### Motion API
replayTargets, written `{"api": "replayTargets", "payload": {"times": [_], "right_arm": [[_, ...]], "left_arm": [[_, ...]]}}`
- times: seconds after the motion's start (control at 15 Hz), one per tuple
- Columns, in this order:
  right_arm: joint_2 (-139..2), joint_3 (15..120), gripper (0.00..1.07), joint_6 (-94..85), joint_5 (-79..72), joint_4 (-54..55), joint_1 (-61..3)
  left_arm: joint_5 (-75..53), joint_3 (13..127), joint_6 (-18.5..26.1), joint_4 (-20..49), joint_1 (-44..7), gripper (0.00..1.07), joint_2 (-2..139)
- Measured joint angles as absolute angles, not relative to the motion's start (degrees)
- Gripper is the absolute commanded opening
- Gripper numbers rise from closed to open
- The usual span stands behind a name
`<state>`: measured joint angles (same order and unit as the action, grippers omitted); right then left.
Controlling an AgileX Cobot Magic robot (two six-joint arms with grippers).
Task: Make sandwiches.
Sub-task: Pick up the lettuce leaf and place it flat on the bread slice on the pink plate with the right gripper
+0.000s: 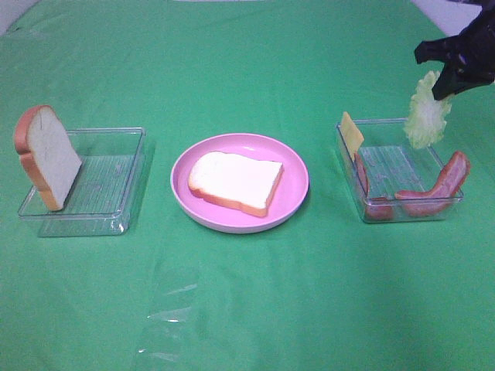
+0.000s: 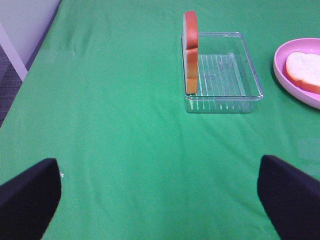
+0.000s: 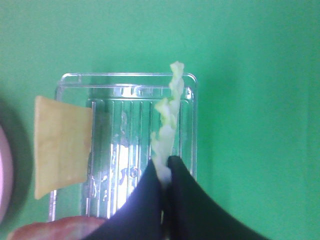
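light: bright, even (overhead, perhaps) | shadows: soft | right wrist view: slightly blurred

A desk point(image 1: 247, 309) covered in a bright green cloth with soft wrinkles fills the view. A round pink plate point(image 1: 232, 143) with a raised rim sits in the middle of it. On either side of the plate, apart from it, stands a clear rectangular plastic tray with a ribbed floor: one tray point(image 1: 104, 182) on the left of the overhead view, another tray point(image 1: 387, 170) on the right. Nearer the front edge, a crumpled piece of clear plastic film point(image 1: 166, 317) lies flat on the cloth, catching the light. Past one side of the desk, a strip of grey floor point(image 2: 7, 85) shows.
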<state>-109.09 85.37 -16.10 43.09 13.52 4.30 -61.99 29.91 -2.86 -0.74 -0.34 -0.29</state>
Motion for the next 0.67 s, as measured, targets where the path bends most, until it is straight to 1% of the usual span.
{"api": "replayTargets", "payload": {"times": [0.07,0.2,0.27,0.4,0.67], "right_arm": [[-104.39,85.37,0.00,-16.10,44.06,15.93,4.24],[-101.13,85.37,0.00,-16.10,44.81,18.56,3.38],[-99.35,85.37,0.00,-16.10,45.09,19.94,1.95],[-97.98,85.37,0.00,-16.10,45.15,21.94,-3.61],[-99.18,85.37,0.00,-16.10,42.69,26.53,-16.96]], "left_arm": [[-61.99,29.91,-2.86,-0.74,-0.34,1.00,-0.29],[-61.99,29.91,-2.86,-0.74,-0.34,1.00,-0.29],[-61.99,29.91,-2.86,-0.74,-0.34,1.00,-0.29],[-61.99,29.91,-2.86,-0.74,-0.34,1.00,-0.29],[-61.99,29.91,-2.86,-0.74,-0.34,1.00,-0.29]]}}
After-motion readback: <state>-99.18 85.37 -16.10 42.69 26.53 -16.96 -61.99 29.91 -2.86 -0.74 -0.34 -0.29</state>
